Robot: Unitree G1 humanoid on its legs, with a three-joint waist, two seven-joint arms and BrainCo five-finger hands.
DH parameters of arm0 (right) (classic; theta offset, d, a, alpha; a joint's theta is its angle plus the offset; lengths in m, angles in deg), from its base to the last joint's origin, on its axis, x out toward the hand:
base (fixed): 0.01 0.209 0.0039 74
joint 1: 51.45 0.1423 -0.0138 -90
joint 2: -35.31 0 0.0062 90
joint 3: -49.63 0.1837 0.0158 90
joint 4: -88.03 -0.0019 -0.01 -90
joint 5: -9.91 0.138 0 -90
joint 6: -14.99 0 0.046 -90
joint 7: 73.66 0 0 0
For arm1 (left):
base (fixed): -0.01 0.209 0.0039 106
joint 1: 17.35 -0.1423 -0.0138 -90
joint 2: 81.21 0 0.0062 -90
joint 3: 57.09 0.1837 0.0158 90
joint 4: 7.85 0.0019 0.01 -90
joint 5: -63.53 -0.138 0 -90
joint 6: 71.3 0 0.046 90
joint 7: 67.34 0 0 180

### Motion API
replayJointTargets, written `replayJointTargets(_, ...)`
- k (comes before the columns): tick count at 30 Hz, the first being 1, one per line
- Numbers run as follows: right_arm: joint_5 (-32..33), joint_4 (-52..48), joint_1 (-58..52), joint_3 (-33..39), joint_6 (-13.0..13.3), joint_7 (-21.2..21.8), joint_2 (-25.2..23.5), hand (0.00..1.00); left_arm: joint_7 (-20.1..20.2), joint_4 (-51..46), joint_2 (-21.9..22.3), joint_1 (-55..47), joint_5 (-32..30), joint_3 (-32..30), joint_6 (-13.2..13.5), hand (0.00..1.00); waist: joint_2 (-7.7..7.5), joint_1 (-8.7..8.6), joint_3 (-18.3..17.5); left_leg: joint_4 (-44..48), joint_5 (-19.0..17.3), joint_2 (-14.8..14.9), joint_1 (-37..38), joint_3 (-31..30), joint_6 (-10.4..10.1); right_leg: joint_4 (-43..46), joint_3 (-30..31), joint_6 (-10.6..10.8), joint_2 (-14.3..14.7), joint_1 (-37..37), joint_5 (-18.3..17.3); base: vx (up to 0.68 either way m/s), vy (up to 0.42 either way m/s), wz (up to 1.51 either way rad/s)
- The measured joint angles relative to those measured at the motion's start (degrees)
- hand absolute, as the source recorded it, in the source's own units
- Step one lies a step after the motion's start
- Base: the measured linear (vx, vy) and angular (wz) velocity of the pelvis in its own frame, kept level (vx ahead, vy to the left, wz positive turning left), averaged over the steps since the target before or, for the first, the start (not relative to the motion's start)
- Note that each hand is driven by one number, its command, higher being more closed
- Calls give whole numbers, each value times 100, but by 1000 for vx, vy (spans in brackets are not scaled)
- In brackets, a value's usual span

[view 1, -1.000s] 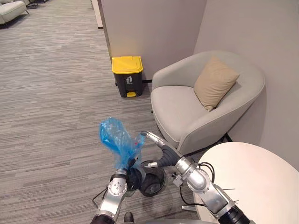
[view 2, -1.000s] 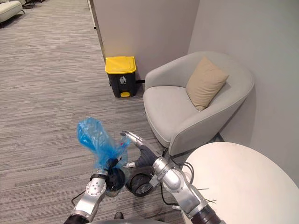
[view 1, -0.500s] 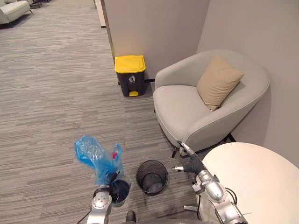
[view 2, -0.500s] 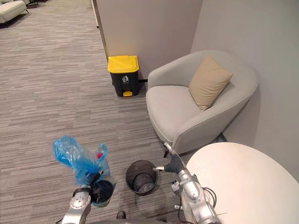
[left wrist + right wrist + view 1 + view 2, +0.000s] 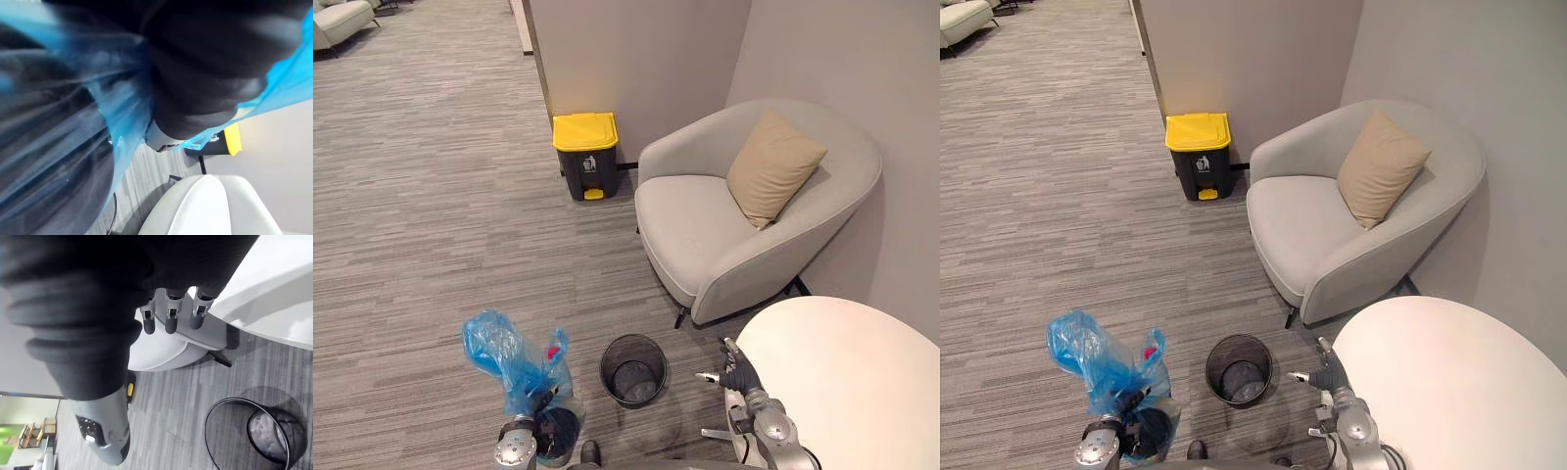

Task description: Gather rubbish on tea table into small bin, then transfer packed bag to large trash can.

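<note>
1. One blue bag (image 5: pixel 507 354), one small bin (image 5: pixel 633 370) on the floor, one yellow-lidded trash can (image 5: pixel 585 155) by the wall.
2. Left robot hand (image 5: pixel 553 433) grips the bag's neck; right robot hand (image 5: pixel 736 370) is released, empty, beside the desk (image 5: pixel 847 382).

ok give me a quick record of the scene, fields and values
left hand: shut on crumpled blue plastic bag, held above the carpet
right hand: open, empty, by the round white table edge
small black mesh bin: upright on carpet between the hands, unlined
dark trash can with yellow lid: lid closed, by the wall, beside grey armchair
</note>
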Motion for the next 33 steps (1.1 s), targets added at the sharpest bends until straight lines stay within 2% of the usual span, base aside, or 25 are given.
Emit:
replayJointTargets(6, 79, 71, -12, 122, -124, -102, -70, 0, 17, 0, 5, -186, 18, 18, 0, 100, 14, -85, 11, 1, -29, 11, 39, 124, -4, 44, 125, 2, 0, -50, -1, 0, 8, -12)
replayJointTargets(9, 170, -8, 51, 187, -126, -137, -78, 0, 15, -107, 54, -188, 27, 44, 0, 100, 55, -38, 154, 37, -45, 30, 35, 407, 15, 249, 396, 6, -2, -288, -10, -2, 17, -42)
replayJointTargets(11, 169, -128, 65, 203, -139, -220, -88, 0, 15, -249, 109, -171, 27, 46, 0, 100, 56, 65, 260, 41, -54, 37, 18, 575, 30, 447, 555, 17, -5, -448, -31, -6, 19, -51)
replayJointTargets(14, 169, -518, 117, 227, -161, -326, -183, 0, 5, -521, 118, -34, 31, 66, 0, 100, -72, 67, 451, 459, -211, 54, -306, 709, 103, 1089, 674, 16, -107, -930, -201, -44, 6, -20)
replayJointTargets(15, 174, -663, 115, 226, -171, -355, -216, 0, 1, -612, 133, 88, 35, 79, -4, 100, -142, 69, 520, 860, -369, 72, -508, 686, 134, 1358, 682, 91, -172, -1060, -293, -42, 1, 6)
replayJointTargets(16, 174, -714, 108, 218, -171, -351, -221, 0, -1, -662, 136, 103, 40, 109, -4, 100, -149, 72, 526, 999, -426, 93, -572, 682, 148, 1405, 681, 113, -181, -1084, -307, -63, 2, 9)
replayJointTargets(17, 173, -838, 110, 208, -176, -352, -245, 0, 2, -775, 168, 100, 42, 188, 1, 100, -124, 87, 544, 1162, -549, 164, -733, 666, 196, 1646, 687, 178, -187, -1146, -450, -77, -9, 28)
replayJointTargets(18, 175, -977, 78, 178, -176, -355, -292, 0, 0, -870, 212, 128, 43, 219, 1, 100, -144, 56, 562, 1329, -632, 117, -831, 573, 246, 2709, 716, 157, -344, -1367, -910, -66, -46, 52)
replayJointTargets(19, 175, -1026, 45, 97, -171, -355, -296, 0, 0, -934, 220, 108, 43, 242, 2, 100, -179, 58, 547, 1465, -674, 49, -910, 426, 233, 3243, 786, 272, -457, -1346, -1152, -33, -78, 82)
replayJointTargets(20, 174, -1069, 42, -11, -170, -346, -294, 0, -2, -1015, 222, 91, 44, 239, 2, 100, -302, 75, 493, 1657, -697, -7, -1059, 250, 205, 3421, 952, 394, -505, -1244, -1396, -8, -110, 76)
replayJointTargets(21, 175, -1111, 63, -58, -169, -346, -298, 0, -4, -1065, 220, 94, 45, 217, 3, 100, -383, 100, 478, 1779, -712, -35, -1157, 166, 181, 3325, 1022, 383, -483, -1222, -1487, -27, -184, 76)
replayJointTargets(22, 174, -1180, 165, -143, -155, -360, -282, 0, -11, -1125, 290, 96, 45, 182, 2, 100, -360, 229, 512, 1899, -676, -33, -1347, 46, 132, 2992, 1000, 269, -373, -1138, -1602, -40, -165, 39)
replayJointTargets(23, 174, -1214, 198, -173, -156, -360, -256, 0, -10, -1149, 349, 99, 45, 186, 3, 100, -335, 284, 526, 1883, -635, 10, -1379, 44, 104, 2816, 995, 215, -314, -1106, -1629, -87, -175, 27)
replayJointTargets(24, 178, -1315, 266, -177, -155, -389, -179, 0, -16, -1175, 485, 39, 72, 210, 3, 100, -170, 417, 538, 1881, -520, 123, -1537, -49, 71, 2591, 911, 12, -167, -1107, -1543, -118, -106, 30)
replayJointTargets(25, 199, -1405, 295, -182, -150, -469, -163, 0, -18, -1229, 575, -78, 145, 243, 3, 100, -70, 421, 567, 1780, -362, 142, -1607, -249, 18, 2533, 731, -68, -103, -1107, -1497, -124, -113, 46)
replayJointTargets(27, 232, -1513, 288, -187, -149, -510, -150, 0, -23, -1319, 593, -182, 153, 286, 2, 100, -14, 398, 586, 1638, -147, 148, -1661, -446, -88, 2547, 477, -104, -78, -1121, -1479, -115, -121, 69)
replayJointTargets(28, 236, -1615, 275, -177, -131, -562, -118, 0, -40, -1414, 612, -185, 162, 397, 2, 100, 32, 393, 595, 1367, 80, 138, -1669, -517, -28, 2528, 233, -208, -94, -1127, -1465, -123, -119, 75)
replayJointTargets(29, 236, -1620, 287, -171, -129, -587, -109, 0, -50, -1450, 603, -179, 177, 409, 2, 100, 36, 391, 592, 1244, -15, 148, -1661, -501, -19, 2485, 136, -279, -120, -1135, -1428, -130, -65, 96)
replayJointTargets(30, 237, -1629, 336, -121, -135, -618, -140, 0, -37, -1491, 597, -91, 204, 460, 0, 100, 10, 361, 616, 1575, -109, 232, -1860, -165, 115, 2341, -122, -406, -236, -1120, -1349, -135, -30, 97)
replayJointTargets(31, 253, -1734, 325, -44, -140, -659, -122, 0, -37, -1524, 600, 3, 208, 503, 1, 100, -30, 369, 635, 2164, -301, 236, -1942, 190, 308, 2257, -312, -404, -377, -1090, -1287, -108, -14, 99)
replayJointTargets(32, 275, -1795, 318, -12, -140, -681, -112, 0, -35, -1558, 606, 3, 208, 506, 1, 100, -27, 359, 633, 2382, -403, 245, -1914, 301, 345, 2244, -383, -396, -428, -1065, -1277, -93, 28, 99)
replayJointTargets(33, 286, -1835, 318, 55, -132, -733, -118, 0, -36, -1576, 586, 3, 209, 529, 4, 100, -56, 304, 607, 2728, -796, 237, -1771, 482, 355, 2202, -621, -379, -581, -975, -1267, -39, 83, 103)
